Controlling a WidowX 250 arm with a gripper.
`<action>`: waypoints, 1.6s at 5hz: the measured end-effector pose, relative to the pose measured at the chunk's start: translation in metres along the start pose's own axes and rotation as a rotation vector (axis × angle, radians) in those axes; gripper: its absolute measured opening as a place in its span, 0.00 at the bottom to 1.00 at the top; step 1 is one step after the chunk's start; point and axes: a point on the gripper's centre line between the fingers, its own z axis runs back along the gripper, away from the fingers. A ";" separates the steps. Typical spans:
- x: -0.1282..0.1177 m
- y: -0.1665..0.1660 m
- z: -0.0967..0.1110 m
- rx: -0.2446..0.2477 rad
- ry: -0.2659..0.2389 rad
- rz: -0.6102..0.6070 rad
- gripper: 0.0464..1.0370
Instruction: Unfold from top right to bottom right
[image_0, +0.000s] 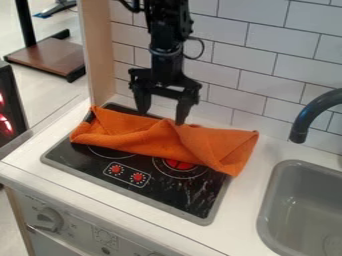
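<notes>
An orange cloth (150, 140) lies folded in a long band across the back half of the black stove top (113, 173). Its right end spreads past the stove's right edge onto the white counter, and a diagonal fold runs over its right half. Hanging over the cloth's back edge, the black gripper (161, 116) has its two fingers wide apart and nothing between them. The right fingertip is at or just above the cloth's back edge near the middle; whether it touches cannot be told.
To the right is a grey sink (275, 200) with a dark curved faucet (304, 120) behind it. A white tiled wall (267, 75) rises at the back, and a wooden panel (99, 55) stands at the back left. Red knobs (127, 173) show at the stove's front.
</notes>
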 end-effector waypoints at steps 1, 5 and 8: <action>0.000 -0.020 0.007 -0.011 0.000 -0.010 0.96; 0.036 -0.053 0.012 -0.014 -0.054 0.073 0.96; 0.019 -0.047 -0.012 0.082 0.023 0.112 0.96</action>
